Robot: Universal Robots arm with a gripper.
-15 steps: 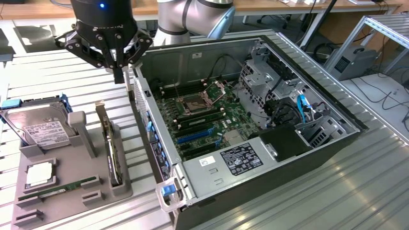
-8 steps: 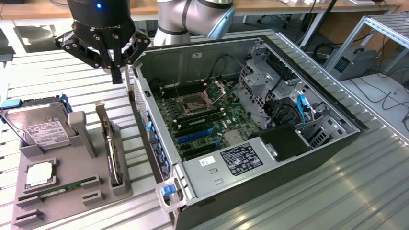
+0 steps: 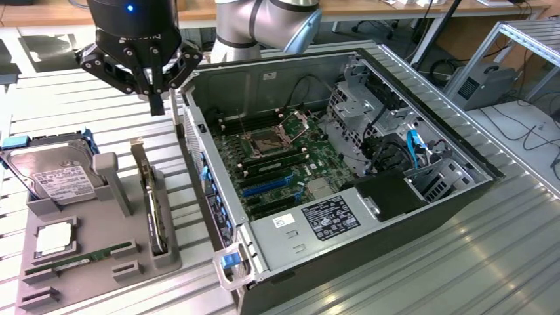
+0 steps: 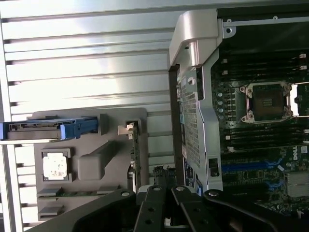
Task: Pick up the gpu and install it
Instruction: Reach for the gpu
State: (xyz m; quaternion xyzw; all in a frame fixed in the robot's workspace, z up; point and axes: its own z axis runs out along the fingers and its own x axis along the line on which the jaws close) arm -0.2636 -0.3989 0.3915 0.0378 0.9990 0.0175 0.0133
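Observation:
The gpu (image 3: 151, 200) is a thin black card standing on its long edge in a slot of the grey holder tray (image 3: 88, 289), at the exterior view's left of the open computer case (image 3: 262, 79). In the wrist view the gpu (image 4: 135, 159) shows edge-on on the tray, near its right edge. My gripper (image 3: 157, 104) hangs above the table beyond the far end of the card, apart from it, shut with nothing between its fingers. Its black fingers (image 4: 155, 205) meet over the gap between tray and case.
The tray also carries a hard drive (image 3: 54, 176) in a blue caddy, a processor chip (image 3: 52, 240) and a green RAM stick (image 3: 80, 258). Inside the case, the motherboard shows an open CPU socket (image 3: 261, 141) and blue expansion slots (image 3: 267, 187). The table top is ribbed metal.

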